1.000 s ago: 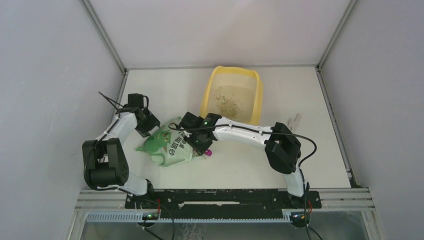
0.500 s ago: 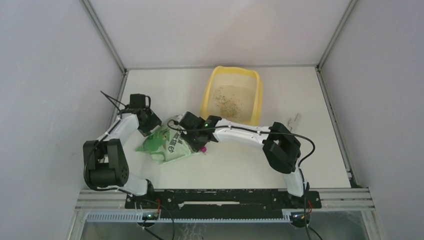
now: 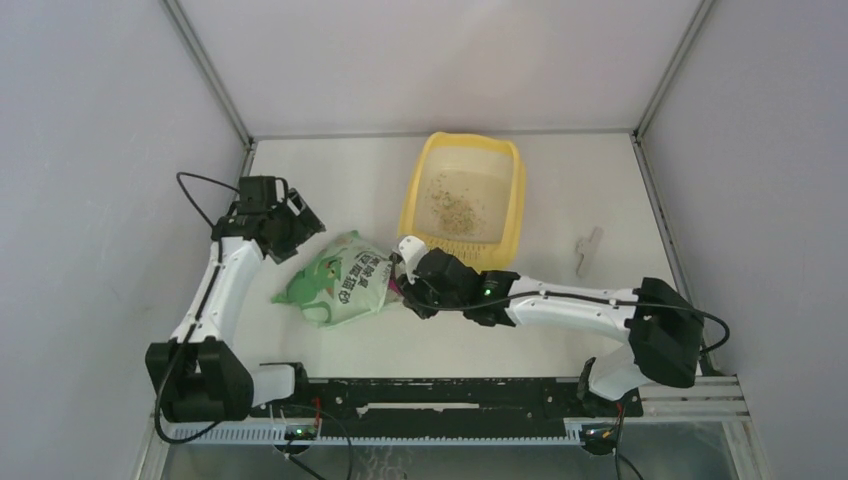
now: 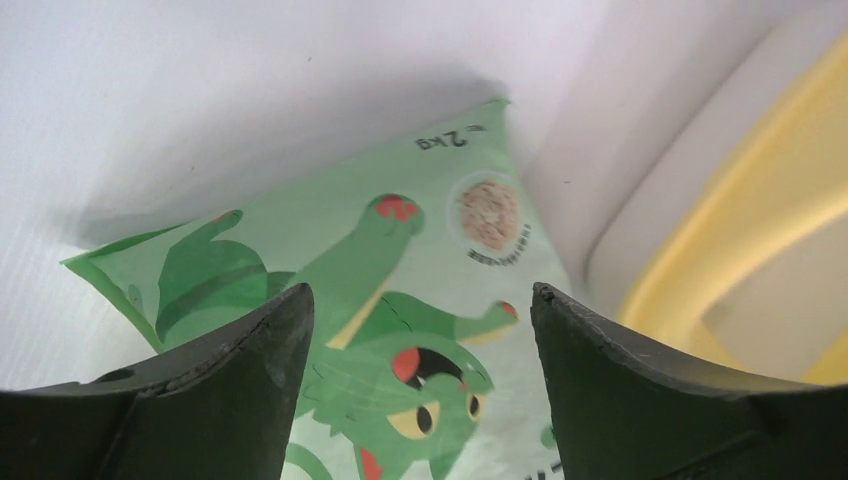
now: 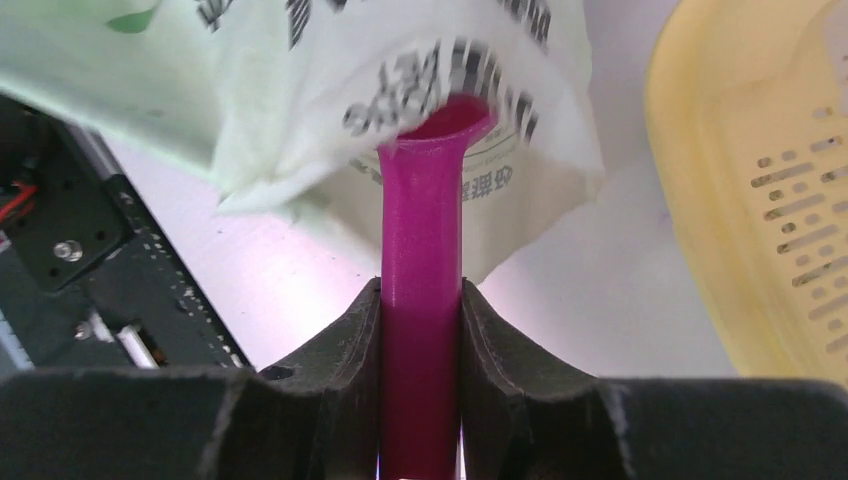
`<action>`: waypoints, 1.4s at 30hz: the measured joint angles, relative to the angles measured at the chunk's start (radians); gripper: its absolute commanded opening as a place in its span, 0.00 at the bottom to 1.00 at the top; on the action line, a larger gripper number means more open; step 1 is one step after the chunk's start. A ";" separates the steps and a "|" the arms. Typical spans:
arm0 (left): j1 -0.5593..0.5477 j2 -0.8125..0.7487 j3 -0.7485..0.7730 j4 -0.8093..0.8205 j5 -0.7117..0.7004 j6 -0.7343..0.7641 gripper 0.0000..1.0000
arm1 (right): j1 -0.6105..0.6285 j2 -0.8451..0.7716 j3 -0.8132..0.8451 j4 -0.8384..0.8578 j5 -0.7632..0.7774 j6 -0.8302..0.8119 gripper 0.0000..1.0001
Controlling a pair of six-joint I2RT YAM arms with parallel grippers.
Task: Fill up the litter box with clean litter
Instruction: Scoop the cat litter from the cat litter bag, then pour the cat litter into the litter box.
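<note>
nearest, the right gripper (image 5: 420,300) is clamped on the handle of the magenta scoop (image 5: 421,225), whose far end is tucked into the mouth of the light green bag (image 3: 340,282) lying on the table (image 3: 330,180). the left gripper (image 4: 420,305) hangs over the bag, jaws wide apart, gripping nothing. beyond, at the table's far middle, the litter box (image 3: 412,195) lies with its long axis running near to far, grille ledge (image 3: 462,250) toward the arms, with a thin speckled layer of clean litter (image 3: 455,205) inside.

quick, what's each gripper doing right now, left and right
Left gripper: open, holding nothing, facing the green bag.
Right gripper: shut on the handle of the magenta scoop.
</note>
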 measured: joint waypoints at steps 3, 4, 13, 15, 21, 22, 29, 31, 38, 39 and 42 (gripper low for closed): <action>0.004 -0.055 0.046 -0.028 0.012 0.014 0.85 | 0.018 -0.066 -0.046 0.030 0.010 -0.003 0.00; 0.005 -0.069 0.059 -0.036 0.016 0.018 0.86 | 0.024 -0.085 -0.066 0.037 0.013 -0.003 0.00; 0.010 -0.119 0.073 -0.063 0.052 0.020 0.87 | 0.025 -0.065 -0.107 0.118 0.014 -0.002 0.00; 0.010 -0.121 0.073 -0.064 0.055 0.021 0.88 | 0.026 -0.067 -0.117 0.134 0.019 -0.003 0.00; 0.010 -0.126 0.073 -0.068 0.080 0.030 1.00 | 0.044 -0.210 -0.248 0.154 0.042 -0.002 0.00; 0.010 -0.129 0.073 -0.068 0.087 0.030 1.00 | 0.046 -0.249 -0.272 0.153 0.045 -0.002 0.00; 0.010 -0.165 0.073 -0.068 0.105 0.031 1.00 | 0.069 -0.496 -0.368 0.075 0.084 0.010 0.00; 0.010 -0.171 0.073 -0.068 0.109 0.036 1.00 | 0.075 -0.541 -0.380 0.047 0.097 0.016 0.00; 0.011 -0.176 0.073 -0.068 0.122 0.037 1.00 | 0.056 -0.690 -0.389 -0.064 0.147 0.036 0.00; 0.011 -0.176 0.073 -0.068 0.122 0.037 1.00 | 0.043 -0.708 -0.388 -0.079 0.148 0.038 0.00; 0.012 -0.176 0.073 -0.068 0.124 0.037 1.00 | -0.036 -0.732 -0.356 -0.149 0.146 0.054 0.00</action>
